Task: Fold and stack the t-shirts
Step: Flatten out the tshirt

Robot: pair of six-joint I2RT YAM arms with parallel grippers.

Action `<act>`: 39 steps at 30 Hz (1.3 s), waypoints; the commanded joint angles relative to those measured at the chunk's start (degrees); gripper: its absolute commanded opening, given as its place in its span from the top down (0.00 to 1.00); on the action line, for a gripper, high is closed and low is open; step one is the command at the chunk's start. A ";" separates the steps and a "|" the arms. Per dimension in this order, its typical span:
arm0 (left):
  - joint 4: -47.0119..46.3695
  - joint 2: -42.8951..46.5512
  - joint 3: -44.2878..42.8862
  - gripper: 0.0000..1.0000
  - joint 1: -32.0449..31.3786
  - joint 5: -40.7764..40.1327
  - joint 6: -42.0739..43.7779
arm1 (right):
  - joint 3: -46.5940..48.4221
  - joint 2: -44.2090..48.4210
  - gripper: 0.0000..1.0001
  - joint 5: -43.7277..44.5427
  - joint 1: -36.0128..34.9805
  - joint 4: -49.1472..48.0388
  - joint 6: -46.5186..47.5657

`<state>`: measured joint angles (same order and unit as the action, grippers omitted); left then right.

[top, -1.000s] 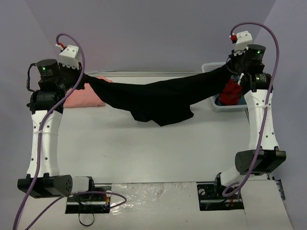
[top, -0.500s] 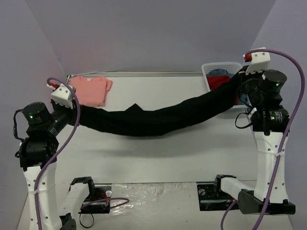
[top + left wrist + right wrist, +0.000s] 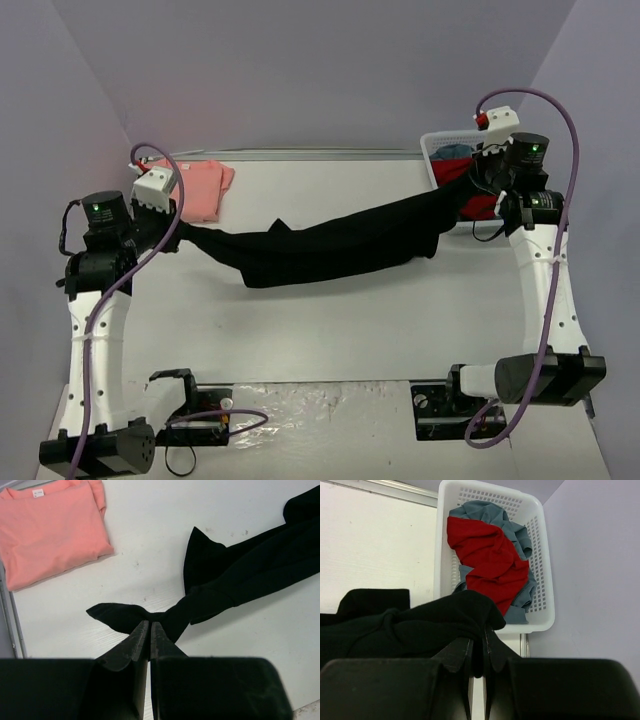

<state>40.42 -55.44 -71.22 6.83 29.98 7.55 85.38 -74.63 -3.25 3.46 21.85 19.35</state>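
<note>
The black t-shirt point(image 3: 330, 245) hangs stretched in a bunched band between both arms, its middle sagging onto the white table point(image 3: 330, 320). My left gripper point(image 3: 178, 232) is shut on its left end, seen in the left wrist view point(image 3: 150, 622) with the cloth point(image 3: 235, 585) trailing right. My right gripper point(image 3: 470, 185) is shut on its right end, seen in the right wrist view point(image 3: 478, 639) with black cloth point(image 3: 420, 622) piled over the fingers. The salmon-pink t-shirt point(image 3: 197, 187) lies folded flat at the back left, also in the left wrist view point(image 3: 50, 530).
A white perforated basket point(image 3: 445, 140) stands at the back right corner, just behind my right gripper, holding red and grey-blue clothes point(image 3: 487, 560). Grey-violet walls close the back and sides.
Both arms have moved back and inward with the black t-shirt. Its middle, held in the air before, now sags onto the table. Both grips are unchanged.
</note>
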 commanded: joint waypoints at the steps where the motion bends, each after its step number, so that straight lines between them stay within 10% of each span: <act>1: -3.86 -4.04 -1.02 0.98 0.29 -0.18 1.50 | 2.59 -2.87 1.00 0.87 0.58 -3.91 -0.28; 7: -3.34 -8.28 -2.08 0.98 0.29 3.48 2.81 | 4.53 -7.45 1.00 0.79 0.58 -4.01 -0.63; 14: 41.52 -11.01 -12.00 0.98 -3.22 34.35 45.22 | 3.65 -9.30 1.00 1.66 0.67 -4.44 0.07; 26: 46.32 -9.16 -9.82 0.98 -22.65 36.29 47.11 | 2.42 -12.38 1.00 1.22 0.40 -4.62 -0.99; 28: 48.16 -9.25 -9.55 0.47 -23.70 34.98 50.00 | 2.16 -12.56 1.00 1.05 0.49 -4.62 -1.07; 30: 50.19 -9.16 -9.64 0.17 -25.02 34.54 51.59 | 2.15 -12.82 1.00 0.96 0.40 -4.62 -1.25; 33: 50.63 -8.90 -9.90 0.03 -25.55 34.01 52.74 | 1.98 -13.08 1.00 0.87 0.14 -4.62 -1.51; 39: 37.13 -10.47 -7.71 0.05 -25.73 28.49 43.28 | 1.19 -12.65 1.00 0.87 -0.83 -4.62 -1.69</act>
<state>75.81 -65.67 -80.44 -18.74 61.10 55.24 86.98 -87.92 -2.83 3.27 19.86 18.37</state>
